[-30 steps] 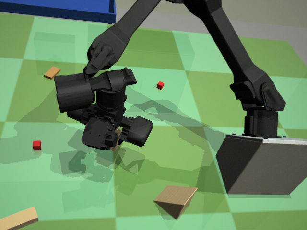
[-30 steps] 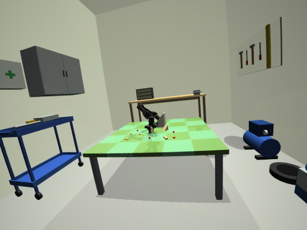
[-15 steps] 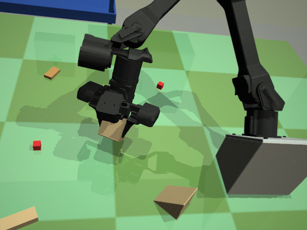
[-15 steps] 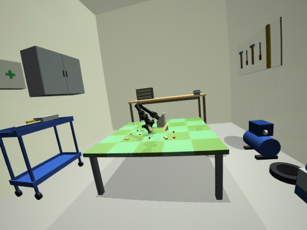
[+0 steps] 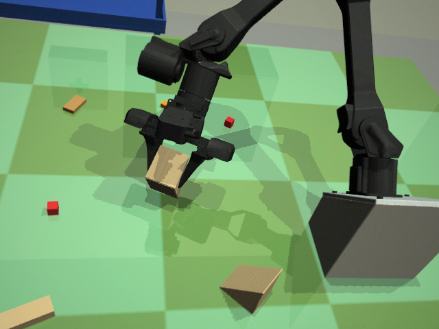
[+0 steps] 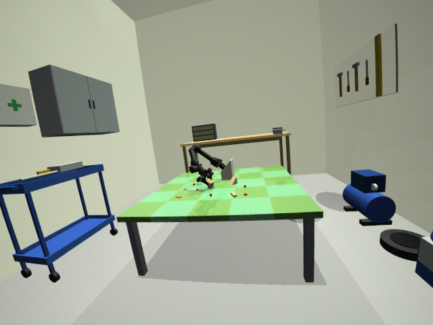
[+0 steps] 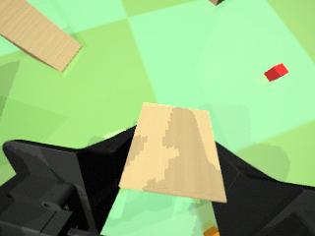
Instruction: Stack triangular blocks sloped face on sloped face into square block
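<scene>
One triangular wooden block (image 5: 169,164) (image 6: 210,182) (image 7: 172,152) is held tilted between the fingers of my gripper (image 5: 164,177) (image 7: 170,133), which is shut on it. It hangs above the table, with shadow below it. A broad rectangular face shows; I cannot tell which way its sloped face points. The other triangular block (image 5: 251,279) (image 6: 233,180) (image 7: 39,36) stands on the table toward the front in the top view, apart from the held block. Its sloped face points up and its triangular end shows in that view. Its far part is cut off in the wrist view.
The robot's grey base (image 5: 379,240) stands right of the lower block. A pale plank (image 5: 26,313) lies front left. Red cubes (image 5: 53,208) (image 5: 229,122) lie left of and behind the held block. An orange piece (image 5: 163,103) (image 7: 212,230) and a tan brick (image 5: 75,103) lie farther back.
</scene>
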Controlling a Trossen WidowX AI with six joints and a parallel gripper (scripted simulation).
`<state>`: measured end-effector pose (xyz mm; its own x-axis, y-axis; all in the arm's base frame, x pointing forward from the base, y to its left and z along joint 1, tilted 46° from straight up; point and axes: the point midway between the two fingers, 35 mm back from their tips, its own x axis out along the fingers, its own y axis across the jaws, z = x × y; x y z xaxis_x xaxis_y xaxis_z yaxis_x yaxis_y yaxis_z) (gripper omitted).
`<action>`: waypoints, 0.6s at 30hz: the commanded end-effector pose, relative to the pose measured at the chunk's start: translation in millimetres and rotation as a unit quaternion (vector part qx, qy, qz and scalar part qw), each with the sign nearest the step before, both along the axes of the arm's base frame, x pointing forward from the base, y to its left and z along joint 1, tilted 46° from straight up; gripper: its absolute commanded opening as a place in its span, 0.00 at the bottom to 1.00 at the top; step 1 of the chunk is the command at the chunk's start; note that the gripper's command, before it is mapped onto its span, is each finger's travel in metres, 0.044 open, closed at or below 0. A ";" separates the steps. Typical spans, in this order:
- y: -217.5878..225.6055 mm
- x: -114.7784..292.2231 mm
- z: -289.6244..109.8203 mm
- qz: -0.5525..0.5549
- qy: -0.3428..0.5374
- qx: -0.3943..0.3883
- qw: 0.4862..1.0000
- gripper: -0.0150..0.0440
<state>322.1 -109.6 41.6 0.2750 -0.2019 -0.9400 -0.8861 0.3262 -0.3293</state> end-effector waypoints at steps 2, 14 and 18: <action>-4.9 -6.8 2.0 0.024 -0.019 0.058 0.998 0.25; -8.5 -6.0 3.6 0.027 -0.024 0.068 0.997 0.61; -8.5 -6.0 3.6 0.027 -0.024 0.068 0.997 0.79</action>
<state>315.8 -117.7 45.2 0.3260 -0.0538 -0.9438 -0.8893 0.3212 -0.3255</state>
